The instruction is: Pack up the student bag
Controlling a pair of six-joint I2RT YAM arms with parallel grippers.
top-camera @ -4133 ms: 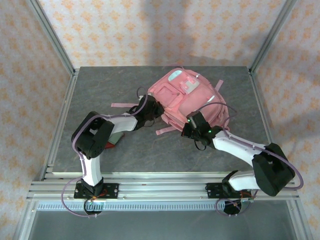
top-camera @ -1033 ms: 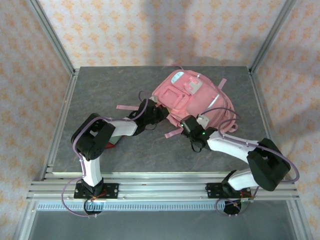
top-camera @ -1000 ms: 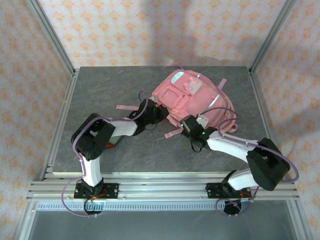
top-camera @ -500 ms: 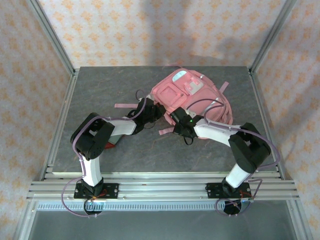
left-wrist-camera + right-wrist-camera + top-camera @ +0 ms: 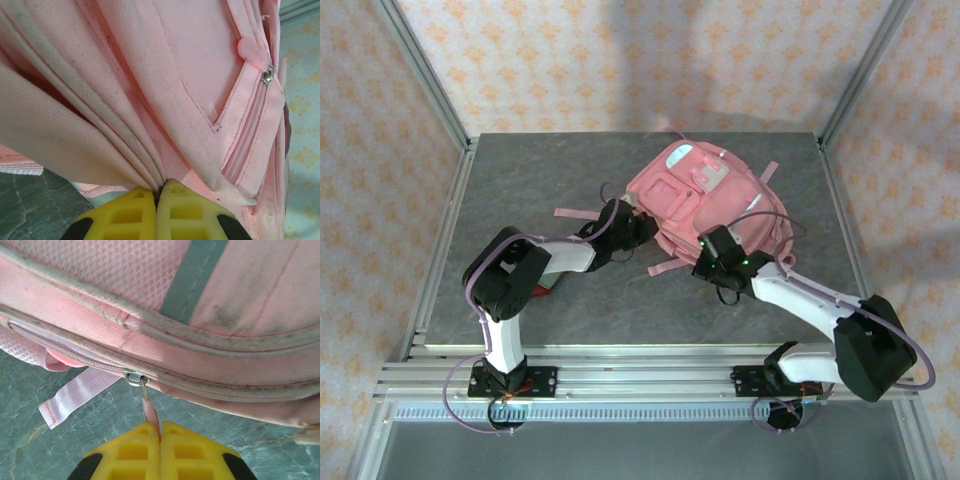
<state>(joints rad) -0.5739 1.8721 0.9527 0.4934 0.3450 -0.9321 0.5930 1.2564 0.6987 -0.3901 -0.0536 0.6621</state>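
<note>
The left gripper (image 5: 157,190) has its yellow fingers (image 5: 125,214) pinched tight on a fold of the large pink fabric backpack (image 5: 705,195), at the bag's left edge. The right gripper (image 5: 161,429) nips the thin pink zip pull tab (image 5: 150,411) (its metal slider sits just beyond the fingertips) on the bag's near side. A loose pink webbing strap (image 5: 75,396) lies flat to the left. The backpack rests somewhat right of centre on the grey stone-patterned tabletop (image 5: 520,180). Silver aluminium frame posts (image 5: 425,68) rise at the far corners, before pale wallpaper with orange floral motifs (image 5: 620,60).
</note>
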